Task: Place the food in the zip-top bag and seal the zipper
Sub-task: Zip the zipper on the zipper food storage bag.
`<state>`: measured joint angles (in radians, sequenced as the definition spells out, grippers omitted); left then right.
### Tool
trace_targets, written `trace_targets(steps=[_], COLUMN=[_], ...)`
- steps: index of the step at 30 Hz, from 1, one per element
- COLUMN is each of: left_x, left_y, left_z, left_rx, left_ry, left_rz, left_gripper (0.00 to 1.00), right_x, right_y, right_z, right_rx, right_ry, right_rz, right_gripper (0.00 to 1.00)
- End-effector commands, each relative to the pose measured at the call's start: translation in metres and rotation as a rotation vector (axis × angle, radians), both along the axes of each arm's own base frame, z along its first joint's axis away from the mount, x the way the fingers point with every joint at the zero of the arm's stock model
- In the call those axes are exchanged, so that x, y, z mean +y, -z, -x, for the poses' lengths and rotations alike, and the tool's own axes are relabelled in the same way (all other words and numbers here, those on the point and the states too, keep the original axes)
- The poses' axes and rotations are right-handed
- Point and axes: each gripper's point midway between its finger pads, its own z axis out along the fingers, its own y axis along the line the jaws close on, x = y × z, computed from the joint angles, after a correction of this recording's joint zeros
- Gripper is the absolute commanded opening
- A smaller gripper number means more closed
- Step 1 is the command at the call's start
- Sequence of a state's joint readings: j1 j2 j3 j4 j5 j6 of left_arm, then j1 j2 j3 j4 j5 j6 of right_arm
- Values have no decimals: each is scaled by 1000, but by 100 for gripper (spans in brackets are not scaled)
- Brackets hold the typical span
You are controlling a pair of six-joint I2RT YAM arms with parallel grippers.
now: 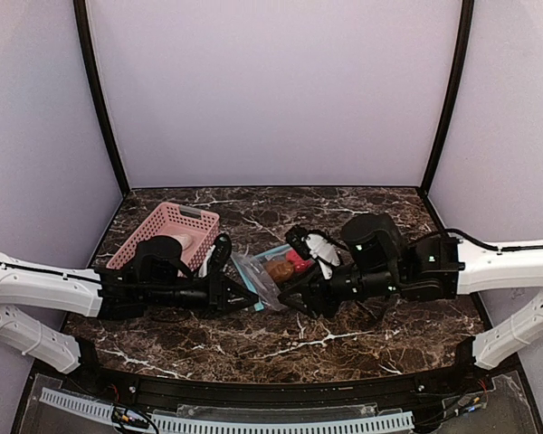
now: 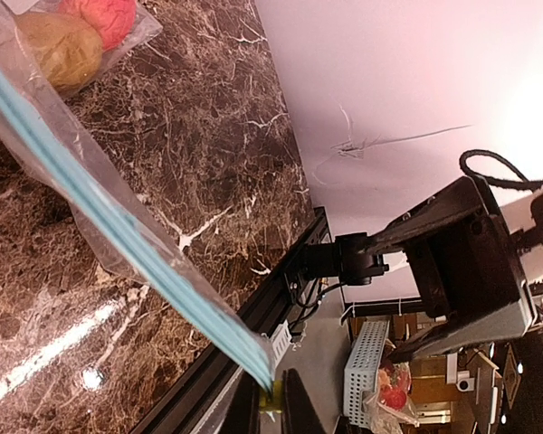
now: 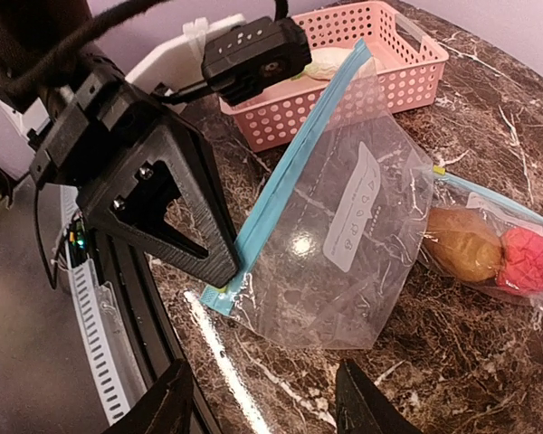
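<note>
The clear zip-top bag (image 3: 344,235) with a blue zipper strip (image 2: 118,235) is held up off the marble table. My left gripper (image 2: 271,402) is shut on the zipper's near corner; it also shows in the top view (image 1: 251,297) and the right wrist view (image 3: 219,271). The brown-orange bun (image 3: 462,244) and red-pink ball (image 3: 525,262) lie side by side inside clear plastic right of the bag, also seen in the top view (image 1: 279,269). My right gripper (image 3: 267,407) is open and empty, just in front of the bag. A whitish piece (image 3: 330,61) lies in the pink basket. The green sprig is not visible.
The pink basket (image 3: 407,68) stands at the back left of the table (image 1: 362,344), behind my left arm (image 1: 154,271). The black frame rail (image 1: 281,389) runs along the table's near edge, close under both grippers. Purple walls enclose the back and sides.
</note>
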<state>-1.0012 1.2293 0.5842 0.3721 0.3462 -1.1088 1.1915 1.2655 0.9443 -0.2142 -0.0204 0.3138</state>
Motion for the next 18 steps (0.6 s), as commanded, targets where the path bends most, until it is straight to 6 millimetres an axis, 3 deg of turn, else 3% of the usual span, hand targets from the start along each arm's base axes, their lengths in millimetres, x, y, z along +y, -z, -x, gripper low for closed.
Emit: trace_targets(steps=[1, 8, 18], left_x=[9, 17, 21], left_y=[-5, -7, -5], left_z=[-1, -3, -3], left_rx=[2, 3, 11], left_ry=[-29, -59, -67], left_rz=[22, 18, 15], left_gripper=[1, 1, 1], right_x=[26, 57, 74], right_y=[-5, 18, 31], right_z=[-8, 3, 1], right_rx=[-161, -266, -362], right_ry=[8, -40, -1], right_rz=[45, 155, 236], right_gripper=[51, 48, 37])
